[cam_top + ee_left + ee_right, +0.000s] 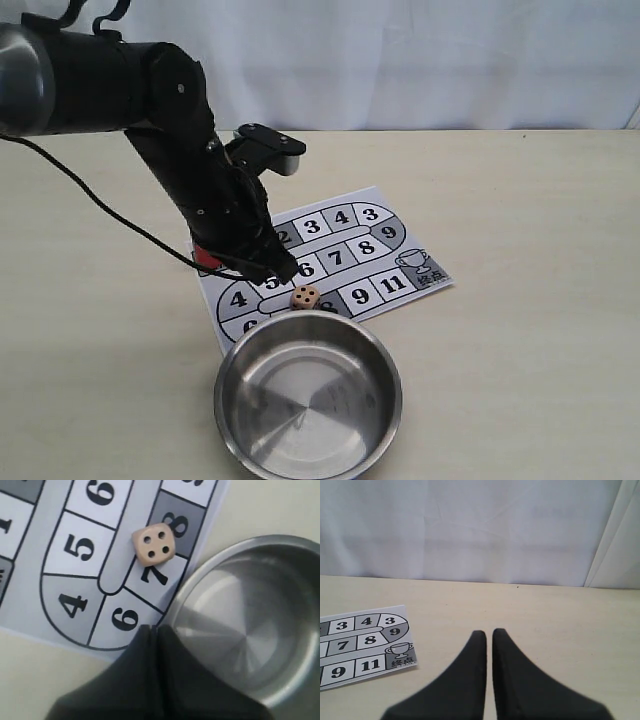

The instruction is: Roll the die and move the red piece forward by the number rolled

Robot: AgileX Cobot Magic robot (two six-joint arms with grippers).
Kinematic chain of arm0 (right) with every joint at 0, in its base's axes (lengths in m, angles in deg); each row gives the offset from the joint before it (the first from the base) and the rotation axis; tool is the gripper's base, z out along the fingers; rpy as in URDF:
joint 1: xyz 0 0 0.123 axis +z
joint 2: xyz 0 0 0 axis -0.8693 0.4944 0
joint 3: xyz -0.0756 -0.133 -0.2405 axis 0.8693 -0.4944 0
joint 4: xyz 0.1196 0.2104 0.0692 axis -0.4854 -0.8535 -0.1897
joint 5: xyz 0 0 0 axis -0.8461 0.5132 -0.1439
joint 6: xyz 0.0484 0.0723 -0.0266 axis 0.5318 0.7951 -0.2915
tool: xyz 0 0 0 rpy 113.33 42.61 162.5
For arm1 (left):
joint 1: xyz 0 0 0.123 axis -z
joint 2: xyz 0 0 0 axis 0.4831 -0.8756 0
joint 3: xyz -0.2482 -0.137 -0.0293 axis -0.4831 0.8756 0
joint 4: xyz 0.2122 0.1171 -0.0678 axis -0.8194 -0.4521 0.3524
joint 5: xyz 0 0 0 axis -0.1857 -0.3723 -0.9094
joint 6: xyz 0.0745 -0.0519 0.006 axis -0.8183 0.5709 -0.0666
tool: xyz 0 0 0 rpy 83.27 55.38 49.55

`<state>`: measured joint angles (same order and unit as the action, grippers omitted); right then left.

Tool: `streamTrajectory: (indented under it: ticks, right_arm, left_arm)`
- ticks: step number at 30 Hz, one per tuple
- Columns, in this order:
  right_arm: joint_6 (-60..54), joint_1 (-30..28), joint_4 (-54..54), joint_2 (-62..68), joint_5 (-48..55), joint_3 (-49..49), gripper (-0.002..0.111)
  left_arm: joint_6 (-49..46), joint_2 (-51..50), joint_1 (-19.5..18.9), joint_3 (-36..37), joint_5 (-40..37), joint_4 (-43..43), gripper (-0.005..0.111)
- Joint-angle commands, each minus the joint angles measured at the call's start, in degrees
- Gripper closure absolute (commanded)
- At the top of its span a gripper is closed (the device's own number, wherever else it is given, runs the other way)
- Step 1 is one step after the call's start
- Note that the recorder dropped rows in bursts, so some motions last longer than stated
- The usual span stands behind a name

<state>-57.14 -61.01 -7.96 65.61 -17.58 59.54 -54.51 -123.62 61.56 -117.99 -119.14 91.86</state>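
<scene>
The die (306,296) sits on the numbered game board (345,255), four-pip face up. In the left wrist view it rests across the line between squares 7 and 8, its edges turned slightly askew to the printed squares. Being a cube, it has no long axis. It lies just beside the rim of the steel bowl (240,370) without touching it.

The left hand (151,628) hovers over the board's edge near square 6, fingers pressed together with nothing between them. The die lies just beyond its tips, near but apart. Only a sliver of the red piece (207,262) shows, at the board's left edge behind the left arm; how it stands cannot be told.

The right hand (488,632) is over the bare counter (520,200), well apart from the board, its fingers almost together with a thin slit between them, empty.
</scene>
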Motion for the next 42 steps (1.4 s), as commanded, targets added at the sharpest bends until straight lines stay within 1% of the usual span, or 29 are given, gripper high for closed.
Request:
streamTrajectory:
  ticks: [1, 4, 7, 10, 17, 20, 37, 42]
  right_arm:
    - [-0.2, 0.1, 0.0, -0.3, 0.0, -0.2, 0.104]
    - [-0.2, 0.1, 0.0, -0.3, 0.0, -0.2, 0.104]
    - [-0.2, 0.1, 0.0, -0.3, 0.0, -0.2, 0.104]
    - [-0.2, 0.1, 0.0, -0.3, 0.0, -0.2, 0.104]
    - [-0.2, 0.1, 0.0, -0.3, 0.0, -0.2, 0.104]
    - [-0.2, 0.1, 0.0, -0.3, 0.0, -0.2, 0.104]
    - [-0.2, 0.1, 0.0, -0.3, 0.0, -0.2, 0.104]
    - [-0.2, 0.1, 0.0, -0.3, 0.0, -0.2, 0.104]
  left_arm:
    - [-4.3, -1.2, 2.0, -0.5, 1.1, 0.0, 0.107]
    - [-7.5, -2.2, 3.0, -0.5, 2.1, -0.3, 0.107]
    - [-8.2, -2.7, 3.1, -0.5, 2.5, -0.3, 0.107]
    - [-8.2, -2.7, 3.1, -0.5, 2.5, -2.7, 0.107]
    - [-11.2, -3.3, 3.1, -0.3, 1.4, -2.9, 0.107]
    - [-12.7, -5.1, 3.3, -0.3, 2.6, -2.3, 0.107]
    - [-12.8, -5.2, 3.3, -0.3, 3.1, -2.3, 0.107]
    - [-9.2, -4.5, 3.3, -0.6, 1.8, -2.3, 0.107]
